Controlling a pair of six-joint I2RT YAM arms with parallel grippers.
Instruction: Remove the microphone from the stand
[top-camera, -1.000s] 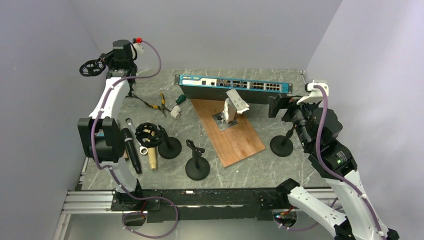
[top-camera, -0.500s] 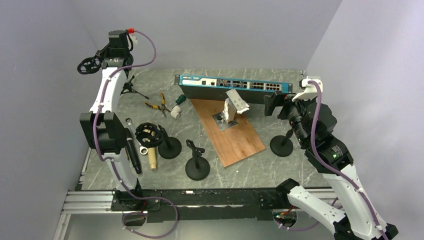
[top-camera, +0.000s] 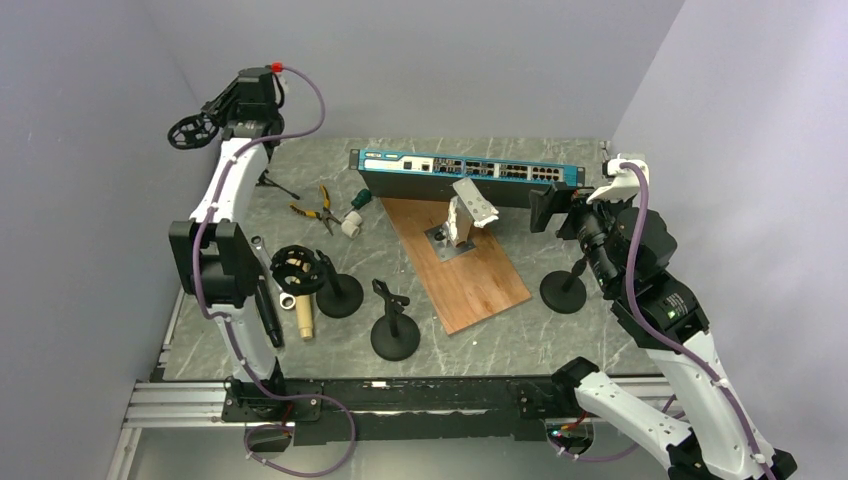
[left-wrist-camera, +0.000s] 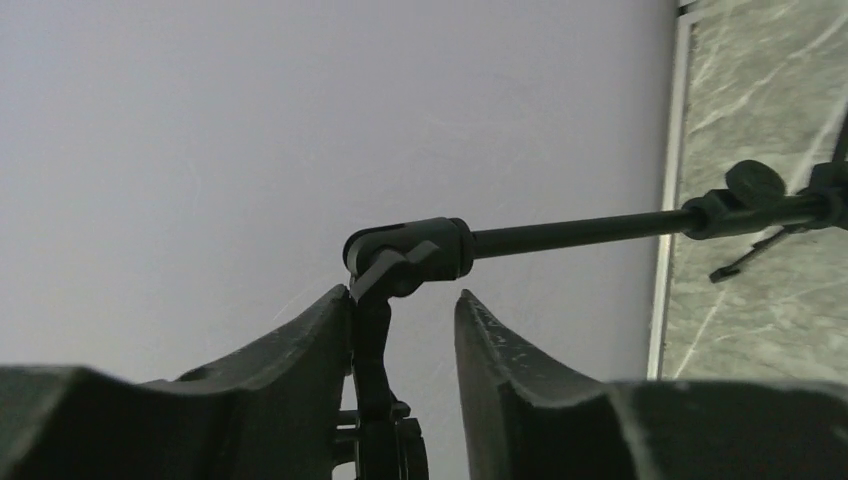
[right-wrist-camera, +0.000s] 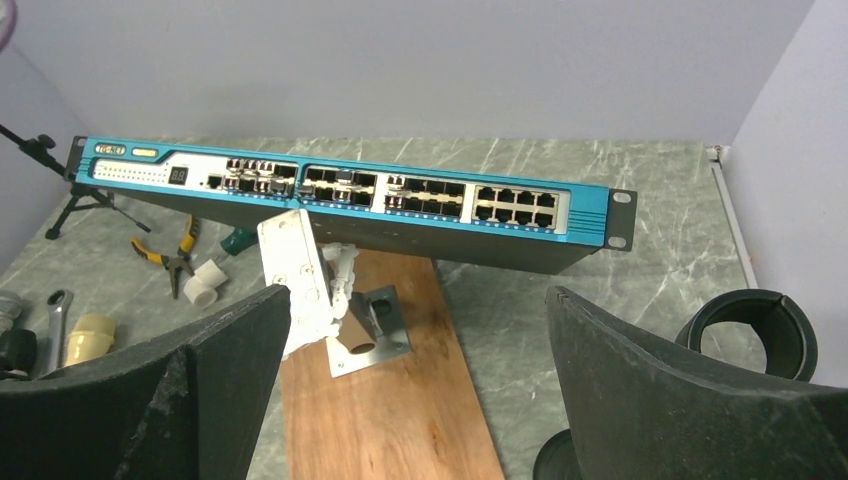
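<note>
two tools: left tool (left-wrist-camera: 402, 296) at 10 o'clock sits narrow around the stand (left-wrist-camera: 580, 228), grip i cannot tell; right tool (right-wrist-camera: 417, 295) at 3 o'clock is wide.

- The network switch (top-camera: 465, 172) stood at the rear centre of the counter (top-camera: 500, 340).
- The wooden board (top-camera: 470, 280) lay directly before it, with the bracket (top-camera: 468, 213) on its rear end.
- The pliers (top-camera: 318, 207) lay left of the switch.
- The microphone (top-camera: 267, 312) lay near the left edge, just left of the ring stand (top-camera: 300, 270).
- The clip stand (top-camera: 394, 325) stood between the ring stand and the board.
</note>
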